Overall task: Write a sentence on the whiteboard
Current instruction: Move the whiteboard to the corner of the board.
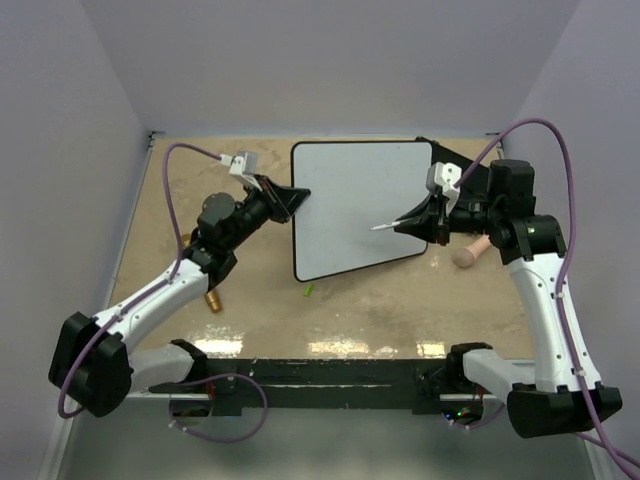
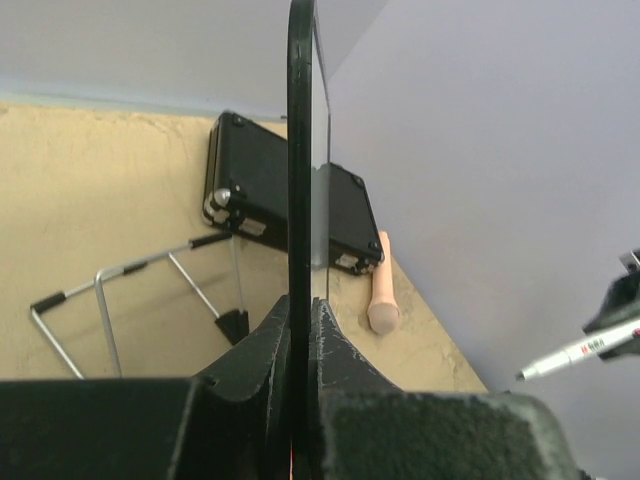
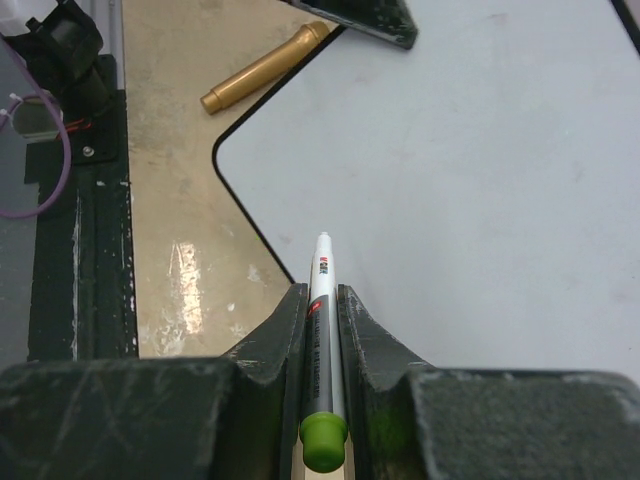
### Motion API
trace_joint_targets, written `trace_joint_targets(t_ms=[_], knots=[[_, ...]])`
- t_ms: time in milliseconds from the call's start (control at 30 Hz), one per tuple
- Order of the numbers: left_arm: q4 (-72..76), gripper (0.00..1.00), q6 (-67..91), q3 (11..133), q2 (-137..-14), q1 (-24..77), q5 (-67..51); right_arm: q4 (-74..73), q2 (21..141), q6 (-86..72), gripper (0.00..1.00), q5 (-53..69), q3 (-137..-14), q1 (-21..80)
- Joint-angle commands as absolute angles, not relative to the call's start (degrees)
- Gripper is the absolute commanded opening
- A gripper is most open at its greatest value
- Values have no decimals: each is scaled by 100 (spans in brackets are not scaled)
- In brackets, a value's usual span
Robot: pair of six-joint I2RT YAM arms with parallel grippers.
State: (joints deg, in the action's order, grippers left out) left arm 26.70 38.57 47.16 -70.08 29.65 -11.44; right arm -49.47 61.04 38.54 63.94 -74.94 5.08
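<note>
The whiteboard (image 1: 350,205) is blank and stands raised above the table. My left gripper (image 1: 297,197) is shut on its left edge. In the left wrist view the whiteboard (image 2: 300,150) shows edge-on, pinched between the two fingers of the left gripper (image 2: 300,312). My right gripper (image 1: 425,218) is shut on a white marker (image 1: 390,225) with a green end, whose tip points left over the board's right half. In the right wrist view the marker (image 3: 322,290) lies between the fingers of the right gripper (image 3: 322,296), above the whiteboard (image 3: 460,180). Whether the tip touches cannot be told.
A black case (image 2: 262,185) lies behind the board at the back right. Beside it is a peach cylinder (image 1: 468,253). A gold cylinder (image 1: 212,300) lies near the left arm, a small green cap (image 1: 309,290) sits in front of the board, and a wire stand (image 2: 120,290) is on the table.
</note>
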Motion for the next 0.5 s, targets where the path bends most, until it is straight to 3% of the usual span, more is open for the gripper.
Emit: trace_joint_targets(t_ms=[0,200,467], knots=[[3374,0,4007,3807,-6382,3164,-1134,-4457,5986,3586,0,6460,-7216,483],[3927,0,4297,2471,-5600,3480,-634,-4386,6178,3876,0,6662,-6987,702],[4692,0,4219,1452,-5344,4280,325,-3673,6073,3620,0,6055,-6618,1740]])
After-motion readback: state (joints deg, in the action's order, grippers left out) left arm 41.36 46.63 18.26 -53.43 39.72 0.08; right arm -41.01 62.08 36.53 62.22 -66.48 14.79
